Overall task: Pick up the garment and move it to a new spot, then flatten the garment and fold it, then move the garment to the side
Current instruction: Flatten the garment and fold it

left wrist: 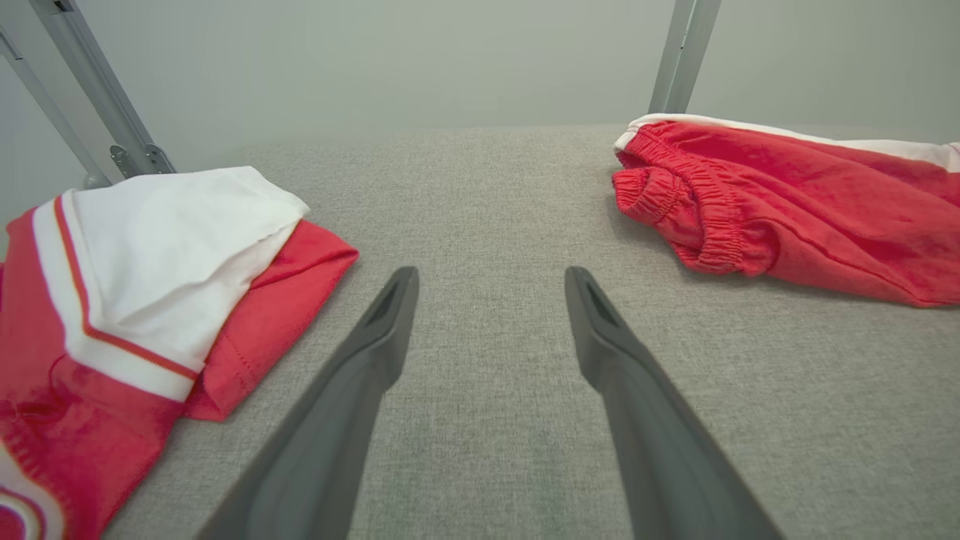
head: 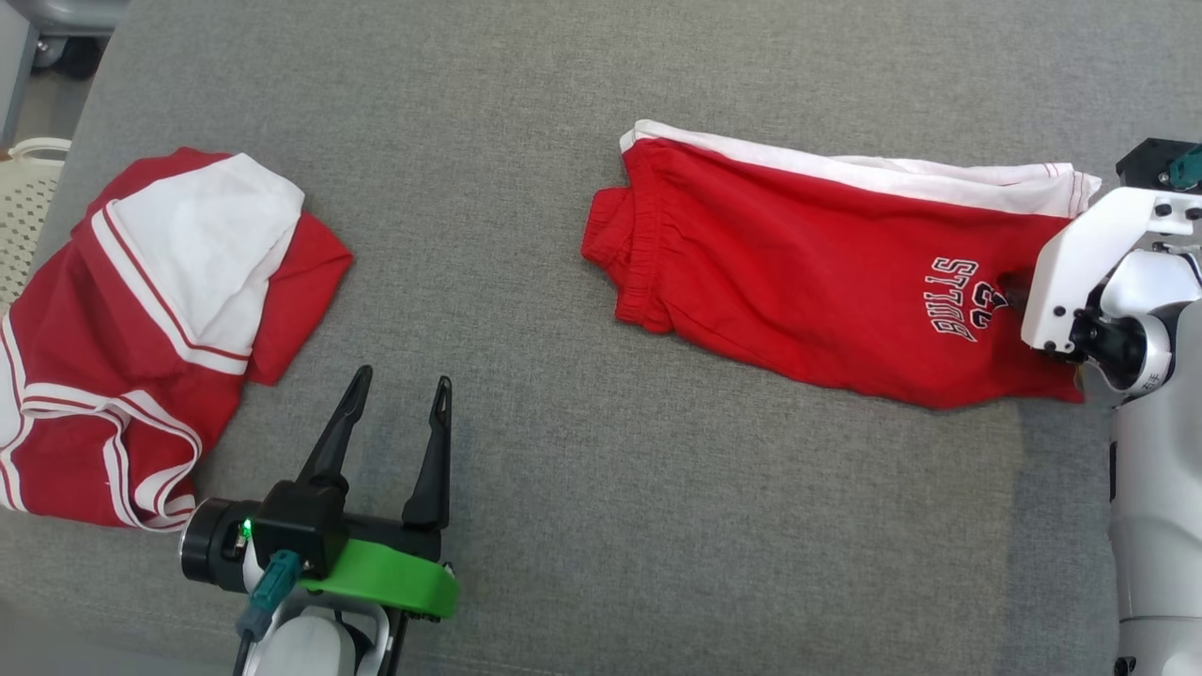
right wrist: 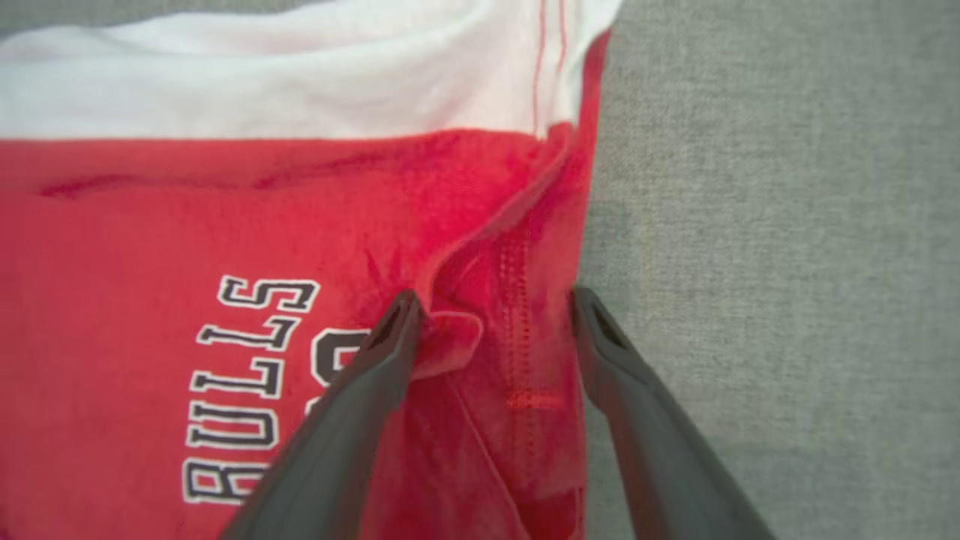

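Observation:
The garment, red shorts [head: 808, 263] with a white side stripe and "BULLS" lettering, lies spread on the right half of the grey fabric table [head: 582, 488]. Its elastic waistband [left wrist: 690, 210] points toward the middle. My right gripper [right wrist: 495, 315] is open and straddles the hem edge of the shorts [right wrist: 150, 225]. A small fold of red cloth lies between its fingers, unpinched. In the head view the white wrist mount covers most of the right gripper [head: 1019, 291]. My left gripper [head: 402, 380] hovers open over bare table [left wrist: 491, 277], between the two cloths.
A second red and white garment [head: 141, 329] lies crumpled at the table's left [left wrist: 112, 300]. A cream basket [head: 28, 207] stands off the left edge. Metal frame posts [left wrist: 686, 52] rise beyond the far edge.

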Motion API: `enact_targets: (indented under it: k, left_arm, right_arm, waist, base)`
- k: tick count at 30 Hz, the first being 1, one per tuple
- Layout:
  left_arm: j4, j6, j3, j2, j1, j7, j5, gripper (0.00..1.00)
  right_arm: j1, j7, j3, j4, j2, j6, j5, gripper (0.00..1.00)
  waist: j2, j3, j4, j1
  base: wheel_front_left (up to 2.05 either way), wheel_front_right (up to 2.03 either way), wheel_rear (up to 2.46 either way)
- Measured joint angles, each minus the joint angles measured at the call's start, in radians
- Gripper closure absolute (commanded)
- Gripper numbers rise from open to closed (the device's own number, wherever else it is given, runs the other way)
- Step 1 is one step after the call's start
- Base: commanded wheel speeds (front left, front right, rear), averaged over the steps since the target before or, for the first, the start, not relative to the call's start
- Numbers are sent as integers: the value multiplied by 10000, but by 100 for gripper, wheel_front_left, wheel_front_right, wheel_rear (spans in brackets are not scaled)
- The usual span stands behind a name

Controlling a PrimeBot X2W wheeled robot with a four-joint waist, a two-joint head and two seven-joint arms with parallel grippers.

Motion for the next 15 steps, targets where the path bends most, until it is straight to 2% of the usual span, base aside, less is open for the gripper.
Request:
enact_targets:
  k: [2, 3, 4, 5, 6, 7, 8, 15]
  left_arm:
    - [27, -6, -15, -2, -1, 0, -2, 0]
    - [40, -8, -13, -4, -1, 0, -2, 0]
    - [42, -8, -2, -6, -1, 0, -6, 0]
    - [46, -8, 4, -8, -1, 0, -13, 0]
    - [50, -8, 2, -8, -1, 0, -13, 0]
    - [54, -10, 0, -10, -1, 0, -15, 0]
    - [56, -10, 4, -12, -2, 0, -15, 0]
    - [67, -10, -10, -21, -28, 0, -19, 0]
  right_arm:
    - [-78, 84, 13, 50, 29, 0, 90, 22]
    - [-127, 144, 31, 92, 33, 0, 125, 40]
    - [-193, 188, 52, 134, 42, 2, 157, 52]
    - [-235, 234, 107, 167, 48, 2, 159, 56]
    - [-271, 270, 151, 196, 58, 2, 159, 66]
    - [-314, 270, 196, 217, 65, 4, 157, 79]
    - [-366, 257, 288, 219, 67, 8, 157, 100]
    - [-449, 125, 531, 278, -240, 35, -125, 100]
  waist:
    - [0, 14, 69, 0]
    - [0, 16, 101, 0]
    - [0, 16, 130, 0]
    - [0, 17, 157, 0]
    - [0, 19, 179, 0]
    - [0, 23, 196, 0]
    - [0, 31, 210, 0]
    - [0, 54, 255, 0]
  base:
    - [0, 0, 0]
    - [0, 0, 0]
    - [0, 0, 0]
    - [0, 0, 0]
    - [0, 0, 0]
    - [0, 0, 0]
    - [0, 0, 0]
    - [0, 0, 0]
